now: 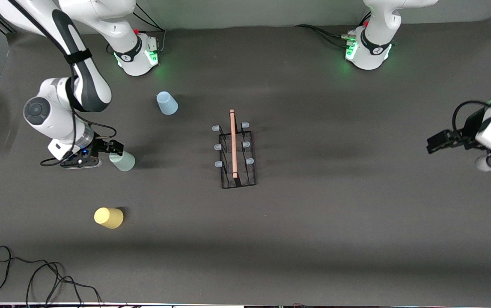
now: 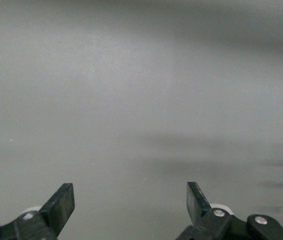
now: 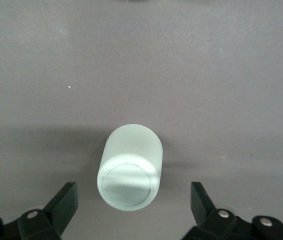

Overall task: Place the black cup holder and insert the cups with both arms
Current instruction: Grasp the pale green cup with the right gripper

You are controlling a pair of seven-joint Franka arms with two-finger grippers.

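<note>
Grey table (image 1: 313,222) as I logged it: black cup holder (image 1: 237,149) at centre, light blue cup (image 1: 167,103) and yellow cup (image 1: 108,217) apart. Right gripper (image 3: 134,207), fingers spread, sat at the mint cup (image 1: 123,161), seemingly not touching. Left gripper (image 2: 130,205) waited, fingers apart.

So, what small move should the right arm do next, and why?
Probably lower the right gripper so its open fingers pass either side of the mint green cup, then close. The cup stands upside down on the table, centred between the fingers and not yet gripped. The black cup holder has bare pegs. The left gripper waits open.
</note>
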